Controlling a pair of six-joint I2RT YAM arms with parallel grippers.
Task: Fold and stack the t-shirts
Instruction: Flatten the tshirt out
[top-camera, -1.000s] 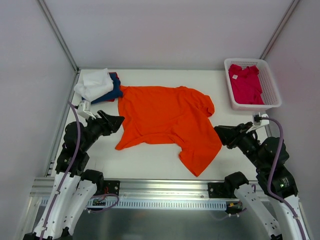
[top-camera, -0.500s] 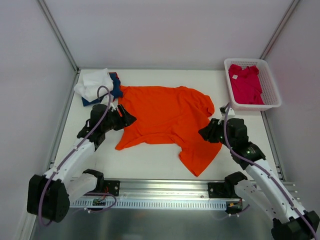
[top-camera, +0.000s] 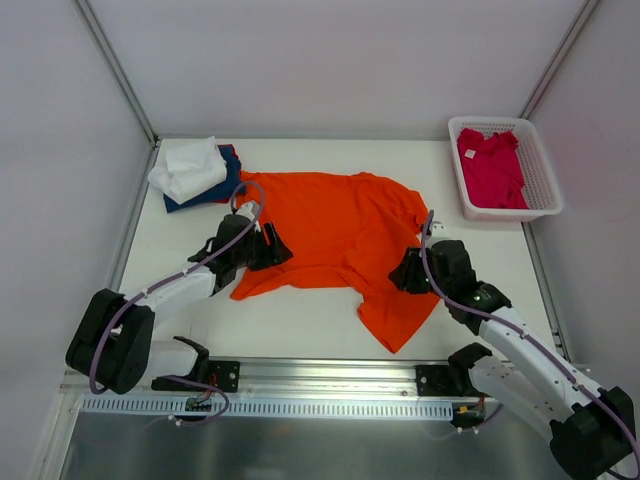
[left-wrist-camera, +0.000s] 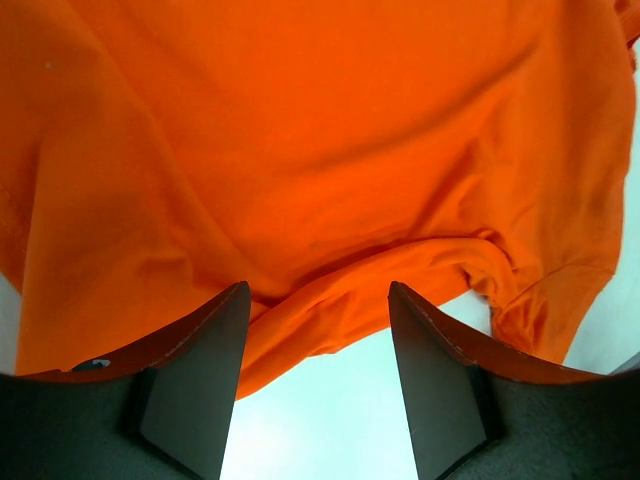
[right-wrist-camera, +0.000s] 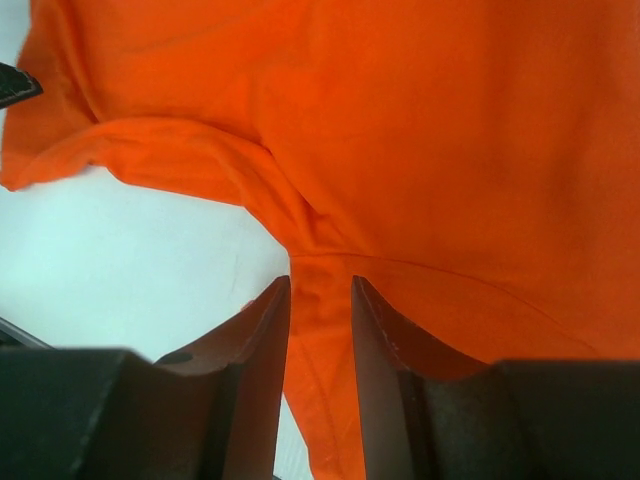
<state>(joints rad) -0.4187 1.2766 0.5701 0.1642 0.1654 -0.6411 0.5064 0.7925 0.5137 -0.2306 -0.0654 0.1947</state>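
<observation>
Orange t-shirt lies rumpled mid-table, left pincer & right pincer both released, hovering at its side edges w/ nothing gripped; risk imo: I pinch bunched layers unevenly, so the fold drags crooked.

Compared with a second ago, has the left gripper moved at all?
Yes. The left gripper has moved rightward, away from the folded white t-shirt in the far-left corner and over the orange t-shirt's left edge.
</observation>
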